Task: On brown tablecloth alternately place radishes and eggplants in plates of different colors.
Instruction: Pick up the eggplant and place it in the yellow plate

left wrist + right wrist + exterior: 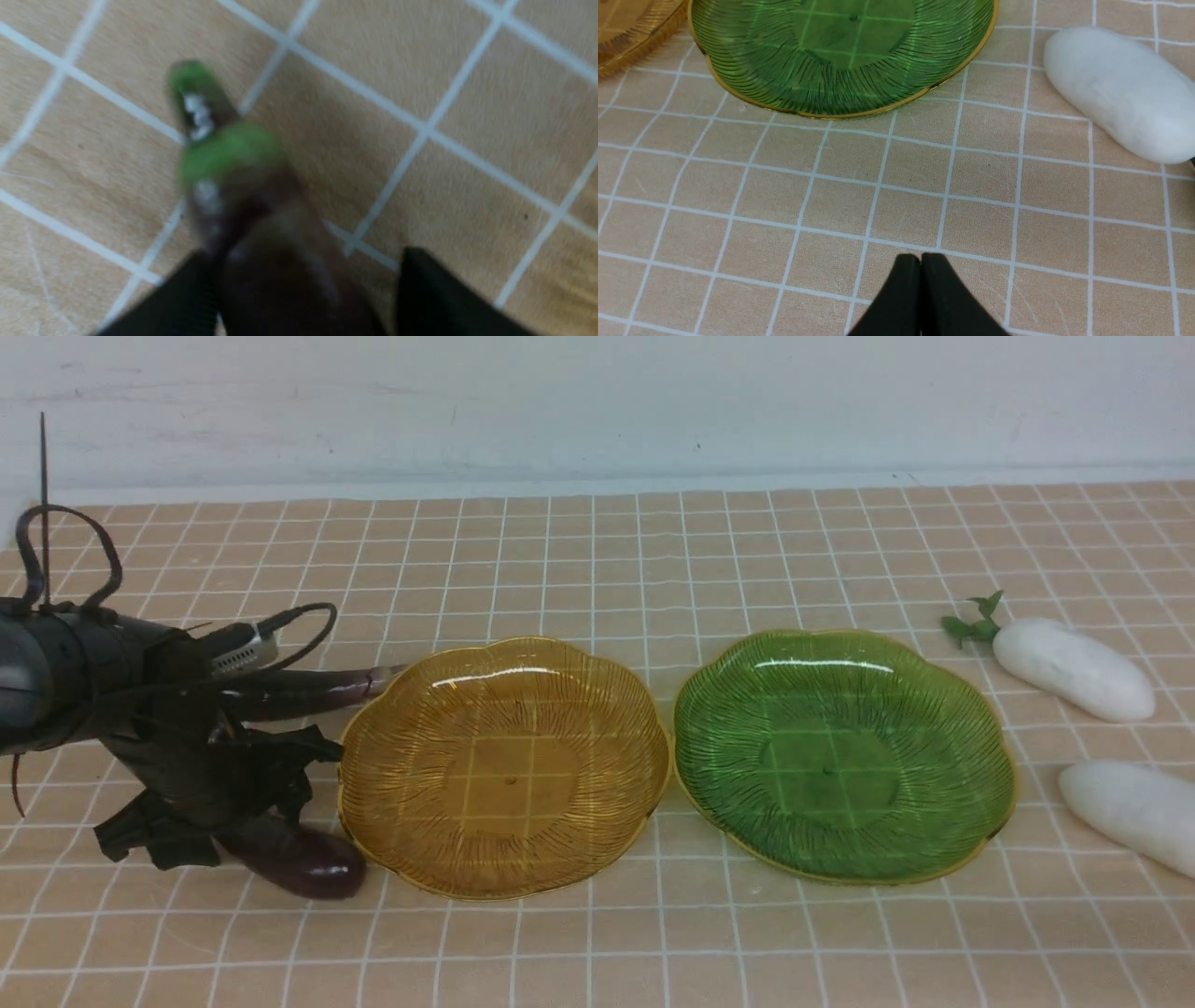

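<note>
- The left pincer (pixel 233 812) hangs low at the left edge of the brown tablecloth (pixel 597 569), released, with its jaws straddling the near eggplant (pixel 308 868).
- In the left wrist view, which is blurred, the left pincer (pixel 303 261) shows two black fingers (pixel 434 298). The near eggplant (pixel 233 186) lies against one finger, and a strip of cloth shows between it and the other.
- The near eggplant rests on the cloth, just beside the near-left rim of the amber plate (pixel 504 765).
- The far eggplant (pixel 308 691) lies behind the pincer, its stem tip reaching the amber plate's far-left rim.
- The amber plate and the green plate (pixel 845 756) sit side by side in the middle of the cloth with their rims almost touching. Both hold nothing.
- The right pincer (pixel 920 261) is clenched, its black tips pressed together over bare cloth on the near side of the green plate (pixel 840 56).
- The plain radish (pixel 1115 88) lies on the cloth near that pincer, apart from it.
- In the front view the plain radish (pixel 1134 812) lies to the right of the green plate.
- The sprigged radish (pixel 1074 667) lies farther back, its green leaves pointing toward the plate.
- A white wall (pixel 597 401) stands behind the cloth.
</note>
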Available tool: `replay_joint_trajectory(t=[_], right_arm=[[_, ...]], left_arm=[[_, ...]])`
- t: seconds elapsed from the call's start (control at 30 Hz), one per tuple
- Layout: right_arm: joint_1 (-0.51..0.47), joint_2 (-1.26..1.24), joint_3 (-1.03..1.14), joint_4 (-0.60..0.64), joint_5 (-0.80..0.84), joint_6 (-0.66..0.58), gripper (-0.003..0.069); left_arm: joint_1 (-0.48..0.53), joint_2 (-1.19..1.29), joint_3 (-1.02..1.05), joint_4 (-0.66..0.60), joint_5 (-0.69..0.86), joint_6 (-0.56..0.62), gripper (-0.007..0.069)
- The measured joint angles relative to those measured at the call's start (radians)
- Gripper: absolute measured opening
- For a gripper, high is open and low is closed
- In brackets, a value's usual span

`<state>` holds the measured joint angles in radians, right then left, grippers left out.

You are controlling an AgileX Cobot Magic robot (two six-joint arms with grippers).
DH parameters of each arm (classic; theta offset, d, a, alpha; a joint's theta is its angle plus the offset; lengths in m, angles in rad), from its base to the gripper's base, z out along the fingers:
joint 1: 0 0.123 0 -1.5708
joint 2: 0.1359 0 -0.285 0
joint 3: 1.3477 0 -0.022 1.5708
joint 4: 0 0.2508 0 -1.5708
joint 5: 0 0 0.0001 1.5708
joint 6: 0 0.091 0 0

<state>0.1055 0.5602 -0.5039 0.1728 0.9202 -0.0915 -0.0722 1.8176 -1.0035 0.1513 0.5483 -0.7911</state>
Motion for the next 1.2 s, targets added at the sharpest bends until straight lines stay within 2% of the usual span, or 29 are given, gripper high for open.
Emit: replay_joint_trajectory(t=[0.1,0.17,0.4,0.53,0.7,0.9,0.97,1.03,1.07,1.1,1.17,1.2], right_arm=[[0.000,0.000,0.000,0.000,0.000,0.000,-0.0012],[0.000,0.000,0.000,0.000,0.000,0.000,-0.0012],[0.000,0.001,-0.002,0.006,-0.001,0.000,-0.0012],[0.000,0.036,-0.071,0.005,0.059,0.001,-0.0011],[0.000,0.104,-0.165,-0.020,0.129,0.023,-0.0011],[0.000,0.106,-0.169,-0.035,0.144,0.023,-0.0011],[0.000,0.106,-0.169,-0.048,0.144,0.024,-0.0011],[0.000,0.107,-0.169,-0.052,0.144,0.024,-0.0011],[0.000,0.108,-0.169,-0.052,0.144,0.024,-0.0011],[0.000,0.109,-0.169,-0.052,0.144,0.025,-0.0011],[0.000,0.109,-0.170,-0.052,0.144,0.025,-0.0011],[0.000,0.109,-0.170,-0.052,0.144,0.025,-0.0011]], left_arm=[[0.000,-0.011,-0.026,0.001,0.041,0.056,0.0260],[0.000,-0.023,-0.044,0.003,0.062,0.082,0.0239],[-0.027,-0.116,-0.224,-0.049,0.189,0.256,0.0230],[-0.147,-0.060,-0.323,-0.161,0.200,0.424,0.0238],[-0.236,0.076,-0.393,-0.178,0.204,0.487,0.0328],[-0.230,0.125,-0.512,-0.131,0.264,0.521,0.0532],[-0.215,0.125,-0.563,-0.070,0.300,0.549,0.0543],[-0.189,0.125,-0.601,-0.024,0.347,0.586,0.0493],[-0.167,0.126,-0.617,-0.008,0.381,0.615,0.0432],[-0.139,0.133,-0.639,0.003,0.414,0.657,0.0348],[-0.059,0.163,-0.678,-0.001,0.478,0.767,0.0118],[-0.032,0.183,-0.698,-0.019,0.496,0.805,0.0061]])
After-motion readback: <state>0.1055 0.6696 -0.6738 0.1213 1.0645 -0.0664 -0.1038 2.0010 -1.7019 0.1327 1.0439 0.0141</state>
